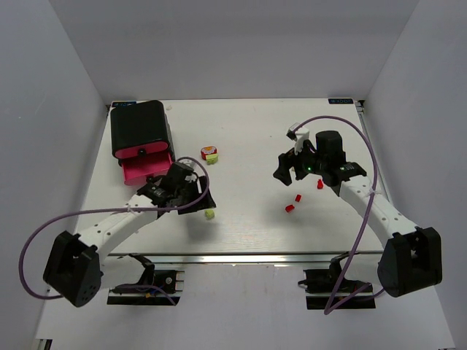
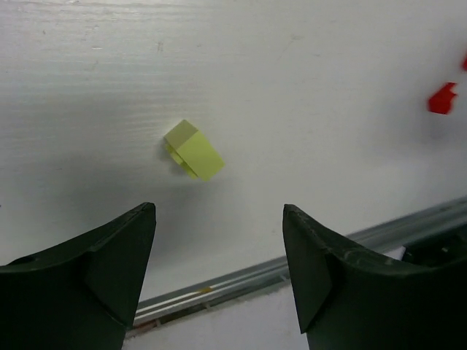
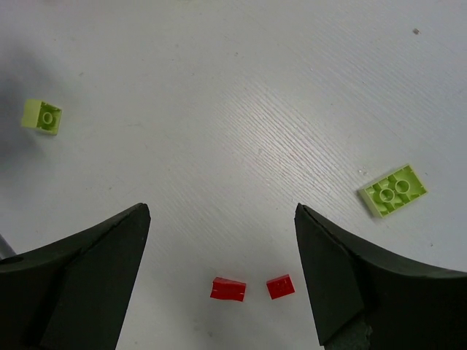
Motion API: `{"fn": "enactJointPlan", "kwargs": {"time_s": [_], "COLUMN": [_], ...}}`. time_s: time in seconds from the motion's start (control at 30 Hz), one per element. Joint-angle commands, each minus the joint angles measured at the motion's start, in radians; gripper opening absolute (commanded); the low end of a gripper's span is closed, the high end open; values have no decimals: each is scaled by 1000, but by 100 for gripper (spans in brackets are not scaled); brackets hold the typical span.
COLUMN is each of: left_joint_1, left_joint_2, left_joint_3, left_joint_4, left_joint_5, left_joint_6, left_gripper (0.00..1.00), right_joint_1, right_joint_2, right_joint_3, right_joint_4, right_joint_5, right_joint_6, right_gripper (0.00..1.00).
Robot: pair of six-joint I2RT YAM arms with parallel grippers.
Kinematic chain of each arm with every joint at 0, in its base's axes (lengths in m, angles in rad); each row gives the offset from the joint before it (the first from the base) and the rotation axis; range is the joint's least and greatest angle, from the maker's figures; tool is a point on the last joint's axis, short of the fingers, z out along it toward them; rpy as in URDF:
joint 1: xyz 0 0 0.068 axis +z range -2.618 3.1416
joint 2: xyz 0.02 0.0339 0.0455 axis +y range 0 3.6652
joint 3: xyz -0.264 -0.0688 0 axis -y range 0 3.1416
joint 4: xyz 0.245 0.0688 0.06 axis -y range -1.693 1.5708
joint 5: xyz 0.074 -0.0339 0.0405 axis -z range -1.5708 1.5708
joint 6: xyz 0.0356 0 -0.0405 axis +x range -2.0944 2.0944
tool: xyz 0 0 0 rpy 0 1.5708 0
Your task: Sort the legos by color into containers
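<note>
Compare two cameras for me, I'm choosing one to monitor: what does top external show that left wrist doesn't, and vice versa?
Only top external: the black housing with one pink drawer pulled out, the right claw, a red-and-yellow brick cluster. Only left wrist: the lime-yellow brick in close detail, ahead of the open left claw. Both: that brick, a red brick, the white table.

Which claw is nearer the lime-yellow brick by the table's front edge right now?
Left. The left claw hangs open just short of the lime-yellow brick; the right claw is across the table, above two red bricks.
</note>
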Motion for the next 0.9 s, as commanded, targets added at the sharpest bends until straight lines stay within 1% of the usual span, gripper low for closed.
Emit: {"fn": "enactJointPlan", "kwargs": {"time_s": [0.0,0.13,0.17,0.27,0.4,0.43,0.53,0.57,0.63,0.67,0.73,0.77,0.8,0.87], "left_joint_1": [-72,-141,-154,-201,-240,-250,-260,-269,-269,-269,-269,-278,-278,-278], "left_joint_2": [51,171,221,304,375,386,412,414,411,406,388,381,374,337], "left_joint_3": [58,106,117,155,193,207,223,223,226,229,241,249,267,307], "left_joint_4": [-29,-26,-24,-21,-27,-32,-55,-61,-65,-76,-90,-110,-121,-166], "left_joint_5": [-231,-328,-342,-389,-437,-447,-480,-484,-500,-506,-526,-532,-542,-596], "left_joint_6": [-2,-21,-30,-47,-71,-76,-90,-94,-99,-99,-99,-96,-91,-73], "left_gripper": [80,80,80,79,74,67,57,49,40,32,25,19,17,9], "right_joint_1": [-10,-15,-13,-19,-24,-22,-27,-27,-25,-30,-28,-28,-28,-31], "right_joint_2": [0,-5,-9,-17,-23,-25,-29,-31,-35,-35,-38,-38,-40,-42], "right_joint_3": [47,47,47,45,47,48,48,48,50,50,50,50,50,48], "right_joint_4": [27,29,29,32,27,26,26,23,23,23,23,23,21,21], "right_joint_5": [11,13,13,10,-4,-4,-9,-12,-18,-20,-21,-24,-27,-32], "right_joint_6": [9,11,11,12,12,12,12,12,12,12,14,14,14,14], "right_gripper": [85,85,85,84,84,84,84,84,83,83,83,83,83,82]}}
